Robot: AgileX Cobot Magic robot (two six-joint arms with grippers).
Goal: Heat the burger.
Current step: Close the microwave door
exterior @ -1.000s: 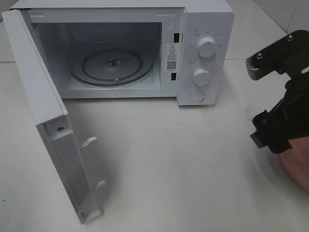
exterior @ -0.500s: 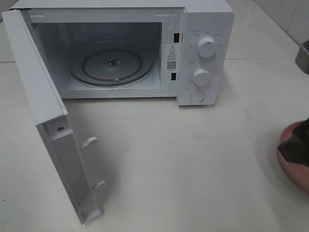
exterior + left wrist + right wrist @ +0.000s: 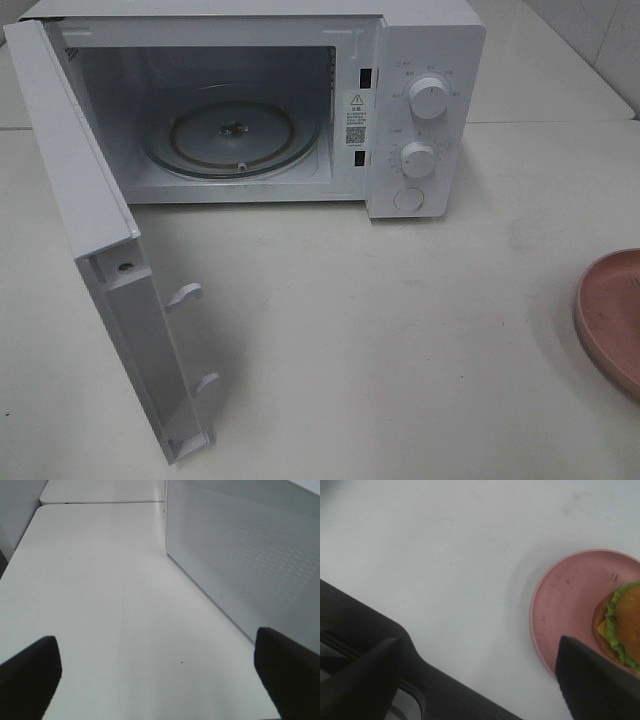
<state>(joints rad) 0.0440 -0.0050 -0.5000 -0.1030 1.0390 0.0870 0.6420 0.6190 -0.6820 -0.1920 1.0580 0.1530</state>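
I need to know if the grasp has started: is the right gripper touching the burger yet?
Apart. The right wrist view shows the right gripper open, its dark fingers hanging above the pink plate, with nothing between them; the burger lies untouched.

Kitchen-like setup: white microwave (image 3: 250, 105), pink plate (image 3: 608, 315), white countertop (image 3: 380, 340).

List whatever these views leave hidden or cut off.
- Burger: right wrist view only, partly cut by the frame edge and a dark fingertip.
- Pink plate: cut by the edge of the exterior high view; the burger falls outside it.
- Both arms: absent from the exterior high view.
- Microwave dial markings: too small to read.
- Microwave door: left wrist view shows only part.
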